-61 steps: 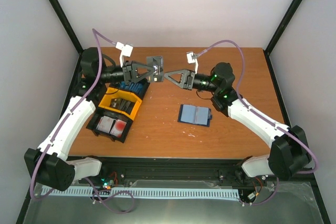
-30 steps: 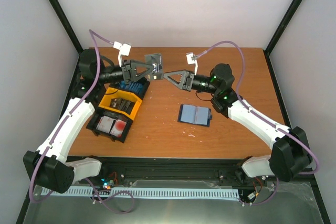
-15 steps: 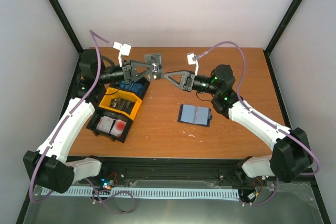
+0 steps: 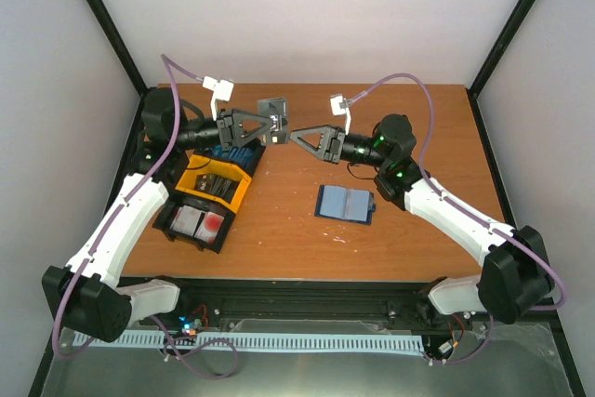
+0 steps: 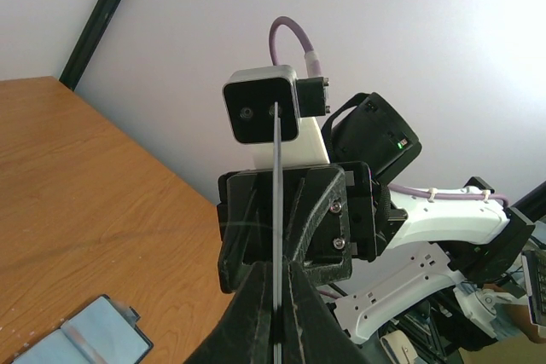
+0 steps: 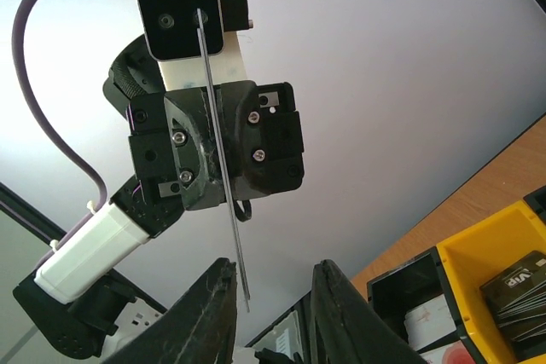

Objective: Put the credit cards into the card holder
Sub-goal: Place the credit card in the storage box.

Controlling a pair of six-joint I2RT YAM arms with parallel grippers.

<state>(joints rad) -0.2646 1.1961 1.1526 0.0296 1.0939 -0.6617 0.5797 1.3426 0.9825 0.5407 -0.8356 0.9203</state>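
Observation:
A dark grey credit card [image 4: 273, 108] is held up above the table's back by my left gripper [image 4: 271, 126], which is shut on it. In the left wrist view the card [image 5: 278, 168] stands edge-on between the closed fingertips of my left gripper [image 5: 278, 263]. My right gripper [image 4: 297, 137] faces it tip to tip. Seen from the right wrist, the card's free end [image 6: 245, 291] hangs in the gap of my right gripper [image 6: 273, 267], near one finger [image 6: 209, 309] and apart from both. The card holder [image 4: 345, 203] lies open on the table, pale blue inside.
A black-and-yellow tray [image 4: 241, 189] stands at the left with dark cards in its yellow middle, white red-blotched cards [image 4: 200, 222] in front and blue ones behind. The same tray [image 6: 473, 249] shows at the right wrist view's lower right. The orange table [image 4: 418, 127] ends at a black frame.
The right gripper's jaws have narrowed around the card's free end. Both arms have barely moved, and the left gripper still holds the card.

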